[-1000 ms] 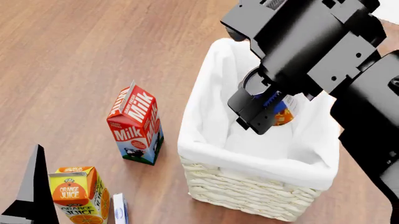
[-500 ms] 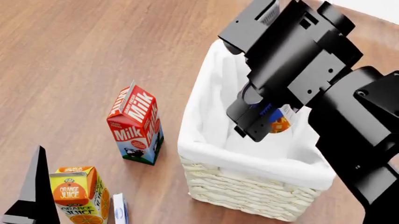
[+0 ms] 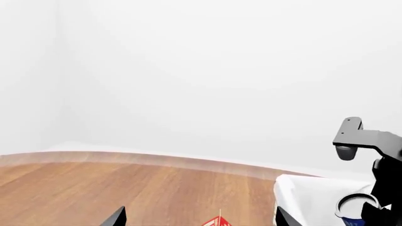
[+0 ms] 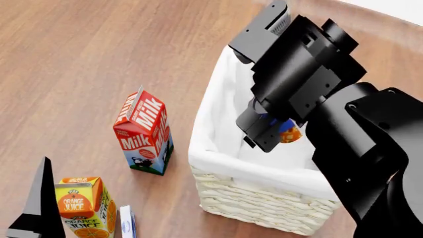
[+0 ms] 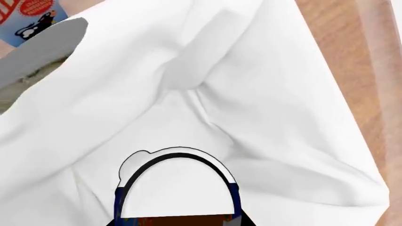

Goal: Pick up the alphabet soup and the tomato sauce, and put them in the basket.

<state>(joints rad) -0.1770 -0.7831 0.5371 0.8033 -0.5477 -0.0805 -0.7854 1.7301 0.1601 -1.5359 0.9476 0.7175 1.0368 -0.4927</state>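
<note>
My matt black plastic right gripper (image 4: 274, 130) grips the alphabet soup (image 4: 288, 132), glossy printed label, over the rough woven wicker basket (image 4: 264, 206), smooth white cloth lining, on a polished wood floor (image 4: 73, 59).

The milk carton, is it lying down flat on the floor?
No, the milk carton stands upright on the wooden floor, beside the basket.
</note>
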